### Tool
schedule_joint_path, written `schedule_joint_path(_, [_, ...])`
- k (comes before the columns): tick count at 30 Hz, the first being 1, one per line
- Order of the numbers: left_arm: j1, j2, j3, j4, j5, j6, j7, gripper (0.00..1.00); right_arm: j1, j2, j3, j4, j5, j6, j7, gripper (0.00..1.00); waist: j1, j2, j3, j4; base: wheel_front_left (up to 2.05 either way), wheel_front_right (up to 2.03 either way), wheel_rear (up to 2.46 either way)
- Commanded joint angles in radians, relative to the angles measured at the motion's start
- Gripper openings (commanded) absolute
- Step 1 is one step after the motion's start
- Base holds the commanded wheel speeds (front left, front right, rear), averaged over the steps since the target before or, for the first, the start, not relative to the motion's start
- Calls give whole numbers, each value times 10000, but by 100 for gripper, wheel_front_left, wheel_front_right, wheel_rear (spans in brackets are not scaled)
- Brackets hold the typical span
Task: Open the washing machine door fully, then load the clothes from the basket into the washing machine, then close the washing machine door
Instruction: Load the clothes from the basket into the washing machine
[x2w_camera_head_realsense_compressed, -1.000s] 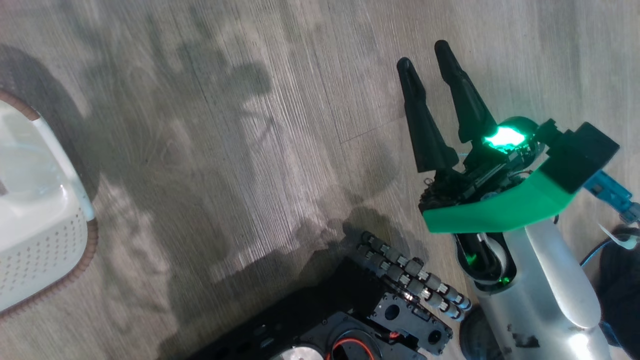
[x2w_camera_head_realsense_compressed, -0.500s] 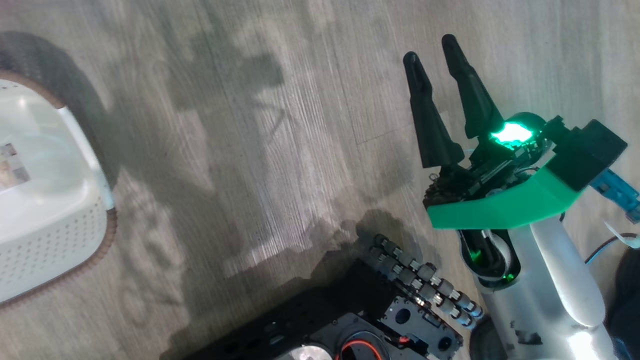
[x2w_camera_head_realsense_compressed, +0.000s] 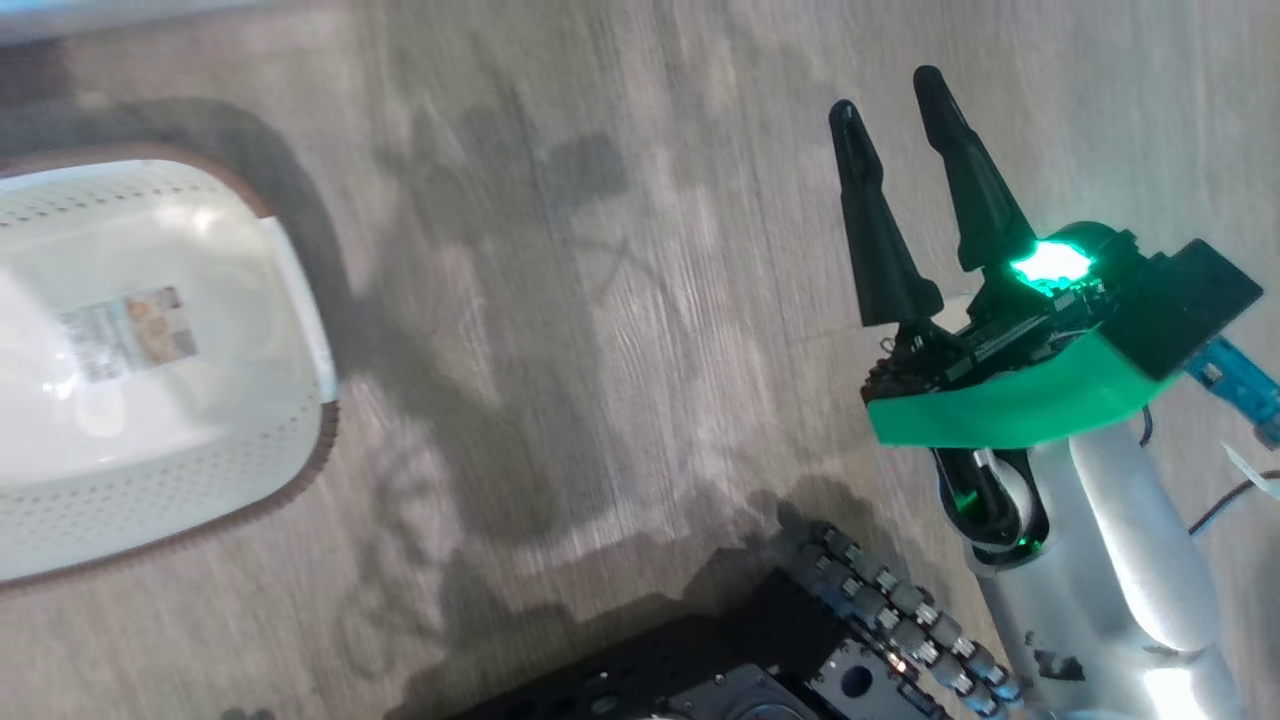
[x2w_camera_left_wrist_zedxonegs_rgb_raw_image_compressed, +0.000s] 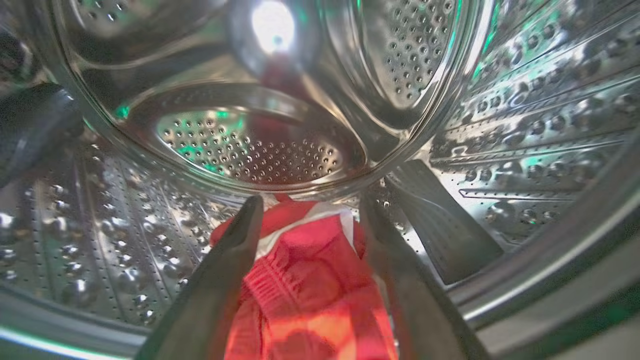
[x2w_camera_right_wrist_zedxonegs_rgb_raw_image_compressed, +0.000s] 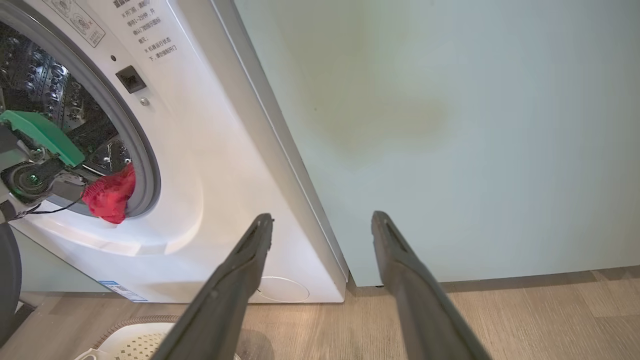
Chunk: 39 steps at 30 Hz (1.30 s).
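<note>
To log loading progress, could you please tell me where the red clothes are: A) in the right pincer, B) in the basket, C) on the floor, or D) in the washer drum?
D: the left wrist view shows the clothes lying in the steel drum, and the basket shows a bare base.

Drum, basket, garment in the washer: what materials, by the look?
Perforated silvery drum: likely stainless steel, mirror-bright reflections. Cream perforated basket: moulded plastic, glossy base; brown rim looks woven, perhaps also plastic. Red garment: soft knit fabric, ribbed trim visible.
</note>
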Motion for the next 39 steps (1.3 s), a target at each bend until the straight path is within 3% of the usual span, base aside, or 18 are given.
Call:
schedule_joint_path(1, [507, 364, 280, -708, -95, 65, -288, 100, 328, -33, 70, -216, -156, 0, -89, 100, 1, -1, -444, 422, 0, 0, 0])
schedule_joint_path(12, [4494, -155, 810, -4101, -32, 859, -712, 100, 529, -33, -348, 76, -875, 0, -89, 100, 1, -1, -1477, 1300, 0, 0, 0])
schedule_joint_path(21, [7296, -1225, 1680, -6471, 401, 1450, -720, 100, 708, -33, -661, 295, -1171, 0, -90, 100, 1, -1, -2149, 1831, 0, 0, 0])
schedule_joint_path(30, [9368, -2595, 2184, -7146, 1009, 1341, -721, 100, 889, -33, -991, 578, -1374, 0, -29, 100, 1, -1, -2830, 2201, 0, 0, 0])
schedule_joint_path(39, [10447, -3398, 2211, -7051, 1615, 1165, -721, 100, 1043, -33, -1184, 723, -1538, 0, 136, 100, 1, -1, -3237, 2446, 0, 0, 0])
